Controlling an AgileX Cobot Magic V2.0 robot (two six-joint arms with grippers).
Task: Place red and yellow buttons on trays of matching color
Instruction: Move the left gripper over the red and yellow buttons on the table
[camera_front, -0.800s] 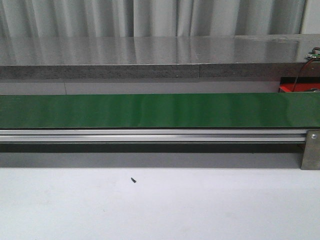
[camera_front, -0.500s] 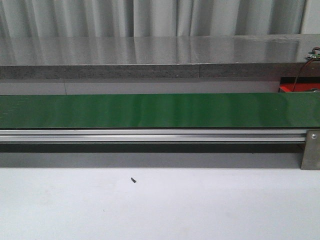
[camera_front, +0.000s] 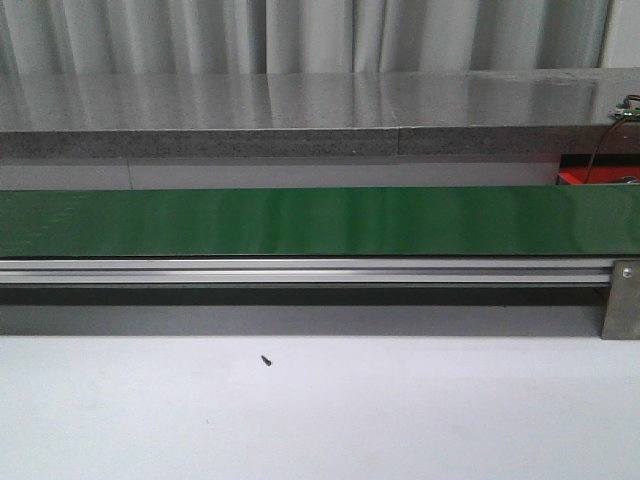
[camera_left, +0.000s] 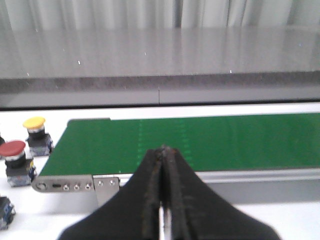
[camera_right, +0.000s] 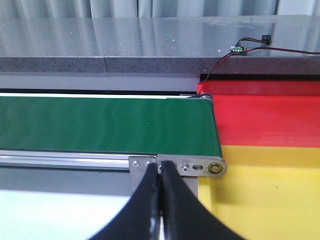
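- My left gripper (camera_left: 163, 150) is a pair of black tapered fingers pressed together at the tips, with nothing held between them.
- Just beyond those left fingertips runs a long flat green conveyor belt (camera_left: 200, 142), edged on my side by a silver aluminium rail (camera_left: 225, 176).
- Off the end of the belt, well to one side of my left jaws, stands a red-capped push button on a black body with a grey base block (camera_left: 15, 161).
- Just behind it, a little farther from my jaws, stands a yellow-capped push button of the same build (camera_left: 36, 134).
- Both buttons sit upright on the white table surface (camera_left: 30, 212), close together; I cannot tell whether they touch.
- My right gripper (camera_right: 161, 172) is likewise closed, its black fingers meeting at the tips and gripping nothing.
- Just past my right fingertips is the other end of the green belt, with its silver end bracket (camera_right: 190, 166).
- Beside that belt end, to the far side of my right jaws, lies a flat yellow tray (camera_right: 265, 195).
- Beyond the yellow tray, farther from my jaws, lies a flat red tray (camera_right: 270, 120).
- A thin red and black wire with a small green circuit board (camera_right: 236, 49) rests on the grey stone ledge behind the trays.
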